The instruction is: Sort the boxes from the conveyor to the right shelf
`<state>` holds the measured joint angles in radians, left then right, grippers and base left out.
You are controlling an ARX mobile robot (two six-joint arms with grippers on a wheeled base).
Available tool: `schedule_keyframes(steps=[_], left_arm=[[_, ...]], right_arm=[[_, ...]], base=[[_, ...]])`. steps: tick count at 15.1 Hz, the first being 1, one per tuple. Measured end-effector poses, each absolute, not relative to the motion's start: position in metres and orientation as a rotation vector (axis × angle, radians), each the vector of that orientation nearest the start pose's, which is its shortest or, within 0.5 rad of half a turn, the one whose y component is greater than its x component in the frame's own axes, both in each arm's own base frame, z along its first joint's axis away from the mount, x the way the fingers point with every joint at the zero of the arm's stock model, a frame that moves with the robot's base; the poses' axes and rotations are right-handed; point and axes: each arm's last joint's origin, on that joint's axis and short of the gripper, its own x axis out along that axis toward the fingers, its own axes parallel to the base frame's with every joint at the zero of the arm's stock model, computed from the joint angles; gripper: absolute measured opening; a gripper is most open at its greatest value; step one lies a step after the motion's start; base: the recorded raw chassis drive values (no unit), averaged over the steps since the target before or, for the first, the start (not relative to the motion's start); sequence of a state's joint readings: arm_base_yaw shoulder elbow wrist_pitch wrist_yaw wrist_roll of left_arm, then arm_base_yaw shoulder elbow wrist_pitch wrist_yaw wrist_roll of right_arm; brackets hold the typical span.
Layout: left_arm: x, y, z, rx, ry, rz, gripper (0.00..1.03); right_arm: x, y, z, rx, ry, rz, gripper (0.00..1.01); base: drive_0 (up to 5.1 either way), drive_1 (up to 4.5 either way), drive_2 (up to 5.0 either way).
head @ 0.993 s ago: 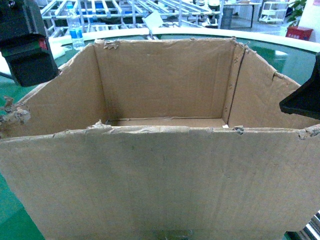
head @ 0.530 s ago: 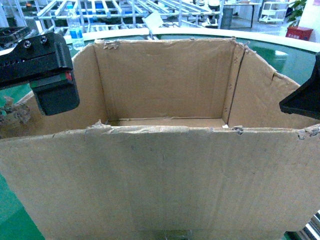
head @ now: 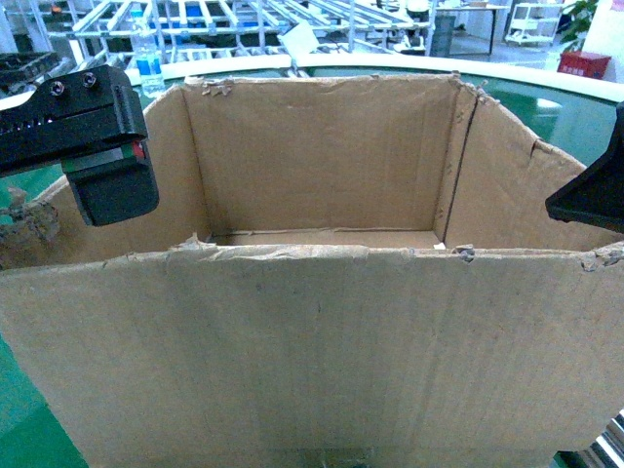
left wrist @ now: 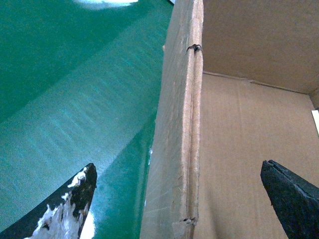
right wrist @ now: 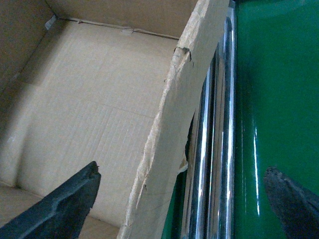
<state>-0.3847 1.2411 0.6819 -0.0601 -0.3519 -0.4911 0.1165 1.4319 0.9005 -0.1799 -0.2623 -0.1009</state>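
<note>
A big brown cardboard box (head: 322, 322) with torn top edges stands open on the green conveyor (head: 19, 409) and fills the head view. My left gripper (head: 112, 190) hangs over the box's left wall (left wrist: 179, 139). It is open, with one finger (left wrist: 75, 199) outside above the belt and the other (left wrist: 289, 194) inside the box. My right gripper (head: 585, 195) is open astride the right wall (right wrist: 159, 149). One of its fingers (right wrist: 67, 201) is inside the box, the other (right wrist: 291, 201) over the belt. Neither gripper touches the cardboard. The right shelf is out of view.
A shiny steel rail (right wrist: 217, 139) runs close along the box's right wall. A water bottle (head: 148, 60) stands at the belt's pale rim (head: 370, 62). Metal frame racks (head: 244, 19) and a red crate (head: 583, 63) lie farther back.
My left gripper has come down and to the right from the top left corner to the box's left wall. The box and the right gripper have stayed in place.
</note>
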Motion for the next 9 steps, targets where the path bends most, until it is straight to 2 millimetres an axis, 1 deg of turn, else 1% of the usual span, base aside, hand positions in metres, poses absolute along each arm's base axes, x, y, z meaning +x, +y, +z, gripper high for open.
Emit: schedule_keyframes(steps=[2,3,4,5,6,7,9], left_arm=[[0.2367,-0.085,0.2191,-0.255,0.567,0.113,0.98],[0.2367,-0.085,0.219,-0.255,0.568,0.114,0.98],[0.2367,-0.085,0.2191,-0.256,0.567,0.114,0.9],[0.2367,-0.085,0.2191,-0.256,0.567,0.114,0.66],[0.2368,-0.0852,0.2192,-0.261,0.567,0.109,0.34],[0.2364,-0.0874,0.2198,-0.265,0.566,0.09,0.03],[0.2362,-0.0881,0.2223,-0.256,0.556,0.089,0.02]], right_arm=[[0.2947,0.0421,0.2301,-0.043,0.694,0.398,0.82],[0.2947,0.0421,0.2301,-0.044,0.694,0.398,0.73],[0.2947,0.0421,0.2301,-0.044,0.694,0.398,0.64],[0.2946,0.0423,0.2301,-0.042,0.694,0.402,0.4],[0.2946,0.0426,0.2301,-0.036,0.694,0.404,0.08],[0.2947,0.0425,0.2302,-0.034,0.694,0.4,0.02],[0.2947,0.0415,0.2303,-0.013,0.697,0.397,0.02]], base=[[0.0,0.0,0.0],[0.0,0.0,0.0],[0.0,0.0,0.0],[0.0,0.0,0.0],[0.0,0.0,0.0],[0.0,0.0,0.0],[0.0,0.0,0.0]])
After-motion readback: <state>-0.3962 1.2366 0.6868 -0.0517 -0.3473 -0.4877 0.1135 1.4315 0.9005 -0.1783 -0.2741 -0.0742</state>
